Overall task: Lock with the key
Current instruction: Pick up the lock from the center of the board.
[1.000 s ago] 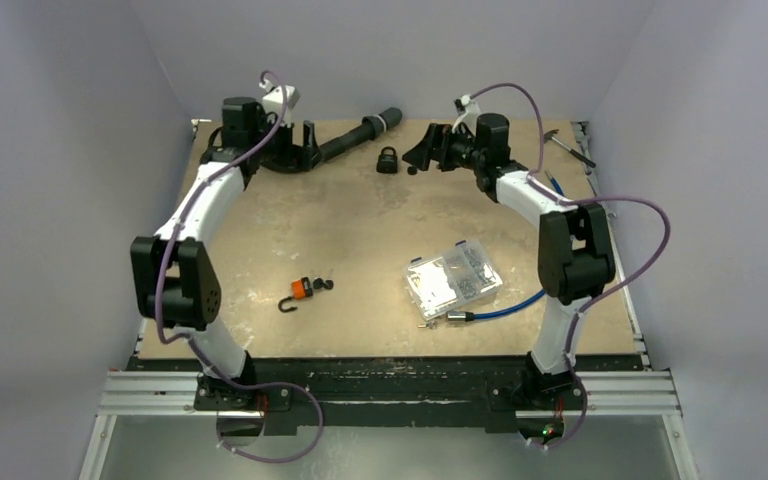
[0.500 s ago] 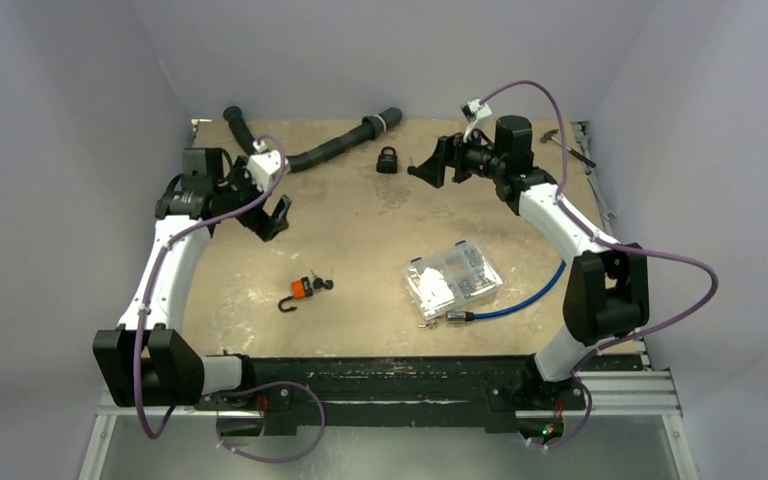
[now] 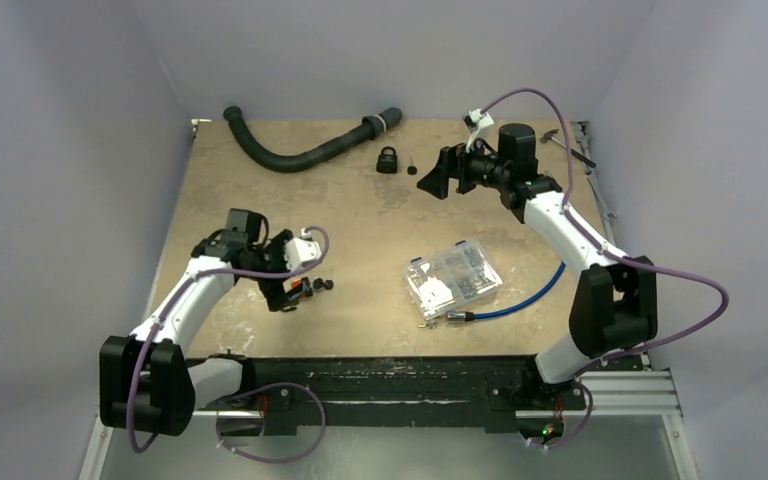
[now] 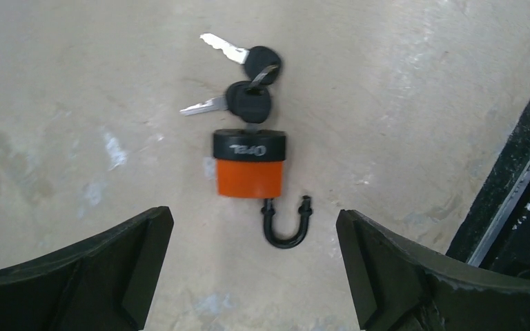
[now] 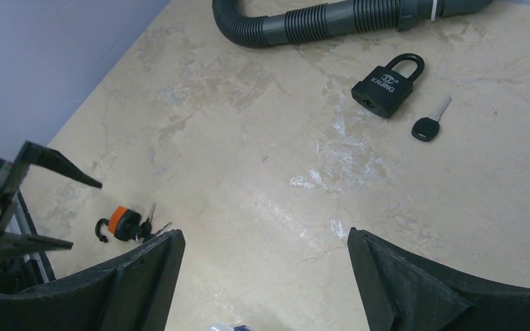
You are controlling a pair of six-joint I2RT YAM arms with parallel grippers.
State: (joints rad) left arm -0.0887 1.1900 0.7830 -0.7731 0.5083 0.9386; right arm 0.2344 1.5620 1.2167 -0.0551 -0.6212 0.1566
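The small padlock with an orange body and black cap (image 4: 250, 165) lies flat on the tan, scuffed tabletop (image 4: 76, 83), near the front edge on the left side. Its black U-shaped shackle (image 4: 286, 226) is swung open, one leg free of the body. A bunch of black-headed silver keys (image 4: 248, 86) touches the capped end (whether one sits in the keyway I cannot tell).

The left gripper (image 4: 252, 224) hangs directly over this lock, fingers spread wide on either side and holding nothing. The right gripper (image 5: 266, 241) is equally wide and empty, well apart toward the back of the table.

To its left lie an all-black padlock with a closed shackle (image 5: 386, 86) and, just beside it, a single black-headed key (image 5: 430, 121). A black corrugated hose (image 5: 317, 24) curves along the back edge. A clear plastic parts box (image 3: 452, 278) sits near the middle right, a blue cable (image 3: 520, 300) beside it.
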